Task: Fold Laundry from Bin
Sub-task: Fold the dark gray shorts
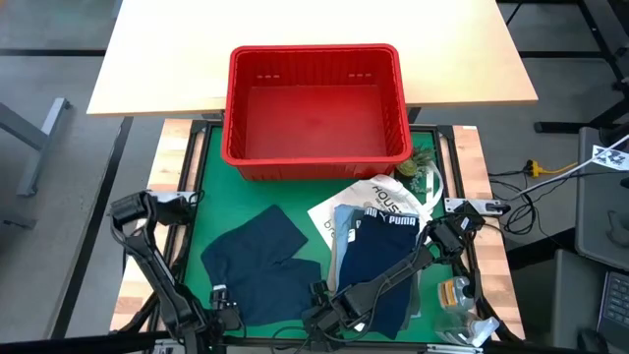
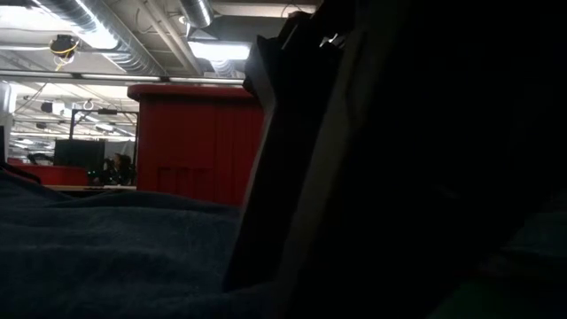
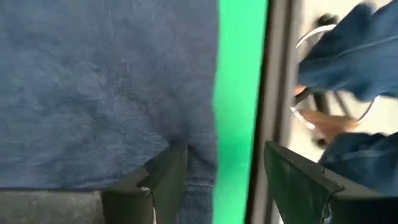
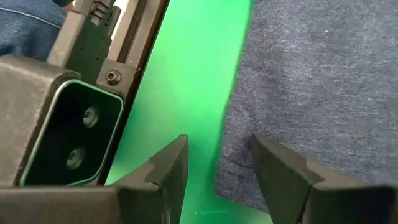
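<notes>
High view: red bin (image 1: 316, 103) empty, laundry (image 1: 263, 258) on mat (image 1: 209, 187)

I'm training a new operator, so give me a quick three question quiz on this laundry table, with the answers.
1. True or false: the red bin has clothes in it.
2. What word is on the waistband of the navy shorts?
3. Where is the left gripper? A: over the bin. B: at the near edge of the blue garment. C: on the white tote.

Key: 1 false, it is empty. 2 PUMA. 3 B, fingers open at the cloth edge, on the green mat.
</notes>
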Controlling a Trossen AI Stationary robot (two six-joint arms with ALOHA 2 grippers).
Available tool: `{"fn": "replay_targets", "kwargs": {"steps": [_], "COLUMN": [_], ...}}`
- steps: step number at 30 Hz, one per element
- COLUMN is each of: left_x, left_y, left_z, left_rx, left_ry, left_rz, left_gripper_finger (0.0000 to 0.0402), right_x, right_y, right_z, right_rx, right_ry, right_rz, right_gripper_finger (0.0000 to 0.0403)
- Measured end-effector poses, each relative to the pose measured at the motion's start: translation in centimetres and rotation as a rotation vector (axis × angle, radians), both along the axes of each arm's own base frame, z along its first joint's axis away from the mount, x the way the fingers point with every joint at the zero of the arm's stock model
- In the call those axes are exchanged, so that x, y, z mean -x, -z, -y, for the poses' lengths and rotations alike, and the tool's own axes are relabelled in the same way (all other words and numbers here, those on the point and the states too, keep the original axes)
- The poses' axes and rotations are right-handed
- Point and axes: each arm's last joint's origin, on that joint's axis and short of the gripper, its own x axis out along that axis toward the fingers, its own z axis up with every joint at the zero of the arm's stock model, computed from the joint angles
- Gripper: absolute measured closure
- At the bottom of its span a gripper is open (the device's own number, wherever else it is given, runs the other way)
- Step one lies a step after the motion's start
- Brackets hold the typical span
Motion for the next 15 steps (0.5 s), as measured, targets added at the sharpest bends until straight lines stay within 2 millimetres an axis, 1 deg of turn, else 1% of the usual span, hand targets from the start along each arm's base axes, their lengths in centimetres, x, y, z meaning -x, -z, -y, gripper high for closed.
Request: {"fn": "replay_targets", "kwargs": {"steps": [3,6,8,11,15], "left_x": [-0.1,-0.1,0.0,0.0,-0.2], "left_y": [1.1,1.8,2.0,1.9,1.6], "left_z": [0.2,0.2,0.1,0.1,0.3], "left_rx": [-0.025,-0.038,-0.037,-0.036,-0.039], "left_ry": [-0.002,-0.032,-0.072,-0.107,-0.113], "left_rz": [-0.024,-0.046,-0.058,-0.062,-0.054], "left_gripper_finger": [0.0195,0.0198,0.0207,0.0238,0.0299], "right_x": [0.1,0.0,0.0,-0.1,-0.2], "right_y": [0.0,0.1,0.2,0.2,0.2], "right_z": [0.1,0.4,0.8,1.1,1.2], "right_rx": [0.005,0.015,0.024,0.022,0.014], "right_ry": [0.0,0.007,0.021,0.055,0.063], "right_rz": [-0.007,-0.023,-0.039,-0.055,-0.055], "right_gripper_finger": [0.0226,0.0226,0.0226,0.0235,0.0279]}}
